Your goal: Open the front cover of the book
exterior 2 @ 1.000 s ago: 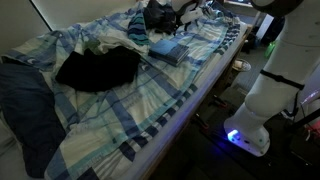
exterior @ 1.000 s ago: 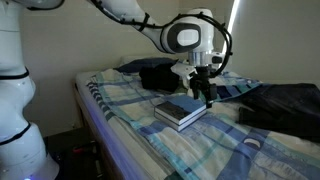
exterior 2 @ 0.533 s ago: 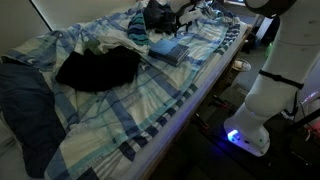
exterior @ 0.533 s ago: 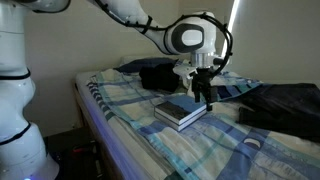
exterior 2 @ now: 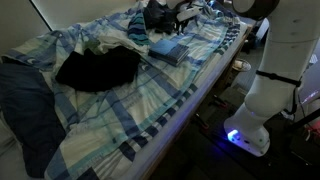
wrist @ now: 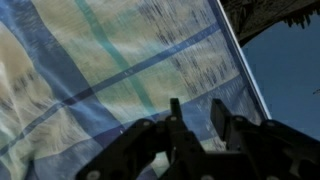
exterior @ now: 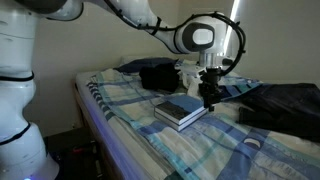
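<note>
The book [exterior: 180,108] lies shut on the plaid bedding, dark blue-grey front cover [exterior: 184,104] up and pale page edges facing forward; it also shows as the book [exterior 2: 168,50]. My gripper [exterior: 208,97] hangs at the book's far right edge, fingers pointing down. In the wrist view the gripper [wrist: 197,115] hovers over the plaid bedding [wrist: 110,70], and the blue front cover [wrist: 290,70] with its pale edge lies just right of the fingers [wrist: 221,115]. The jaws stand partly drawn together with a gap and nothing between them.
Dark clothing [exterior: 158,75] lies behind the book, and more dark cloth [exterior: 280,105] lies to its right. A black garment [exterior 2: 98,68] is spread mid-bed and a blue one [exterior 2: 25,105] hangs at the near corner. The robot base [exterior 2: 262,100] stands beside the bed.
The arm has shifted slightly to the right, keeping the gripper at the book's far right edge. The book has not moved.
</note>
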`<state>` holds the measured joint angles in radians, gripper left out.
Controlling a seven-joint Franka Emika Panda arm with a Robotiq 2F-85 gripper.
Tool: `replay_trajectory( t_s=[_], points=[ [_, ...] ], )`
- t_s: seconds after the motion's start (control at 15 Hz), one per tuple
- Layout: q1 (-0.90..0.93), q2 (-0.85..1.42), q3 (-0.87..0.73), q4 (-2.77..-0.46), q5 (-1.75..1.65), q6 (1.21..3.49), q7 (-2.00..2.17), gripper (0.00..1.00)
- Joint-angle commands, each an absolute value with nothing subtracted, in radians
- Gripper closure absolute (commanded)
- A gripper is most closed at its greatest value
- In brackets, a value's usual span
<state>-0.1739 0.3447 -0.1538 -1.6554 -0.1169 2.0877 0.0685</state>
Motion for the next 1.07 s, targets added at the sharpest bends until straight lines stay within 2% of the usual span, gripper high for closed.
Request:
replay_trajectory(
  t_s=[0.0, 0.2, 0.53, 1.0],
  points=[
    [-0.208, 0.45, -0.14, -1.515, -0.044, 2.021, -0.031, 0.94],
    [-0.238, 0.524, -0.125, -1.433, 0.018, 1.98, -0.109, 0.98],
    [-0.272, 0.605, -0.118, -1.317, 0.062, 1.905, -0.146, 0.93],
    [-0.313, 0.639, -0.098, -1.204, 0.133, 1.775, -0.141, 0.94]
  ],
)
